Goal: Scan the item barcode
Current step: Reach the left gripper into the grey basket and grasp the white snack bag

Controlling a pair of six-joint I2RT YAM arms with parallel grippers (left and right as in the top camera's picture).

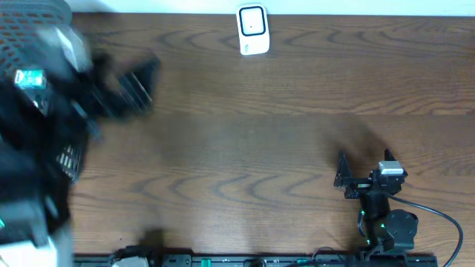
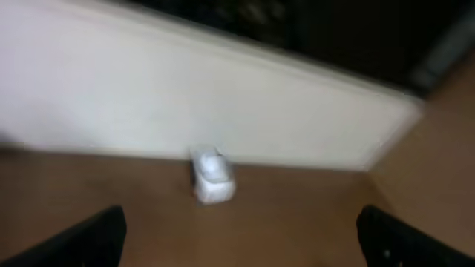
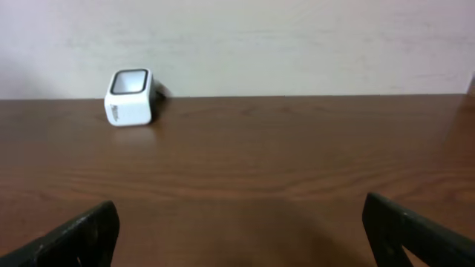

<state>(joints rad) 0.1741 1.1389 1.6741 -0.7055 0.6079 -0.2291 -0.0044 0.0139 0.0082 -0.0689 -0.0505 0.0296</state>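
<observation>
Entry: barcode scan, opening stage.

- Scanner (image 1: 251, 30): small white block, upright at the far middle edge of the worktop (image 1: 245, 148), close to the wall. Nothing is presented to it.
- Item to scan: not identifiable in any view. It may lie in the dark mesh basket (image 1: 30, 26) at the left edge, whose contents are hidden by blur.
- Left pincer (image 2: 241, 237): spread wide, empty, raised near the basket and facing the scanner from well apart.
- Right pincer (image 3: 241, 230): spread wide, empty, low over the near right of the worktop.
- Progress: nothing done by appearance. Left to do: pick up the item, carry it over, show its barcode.
</observation>
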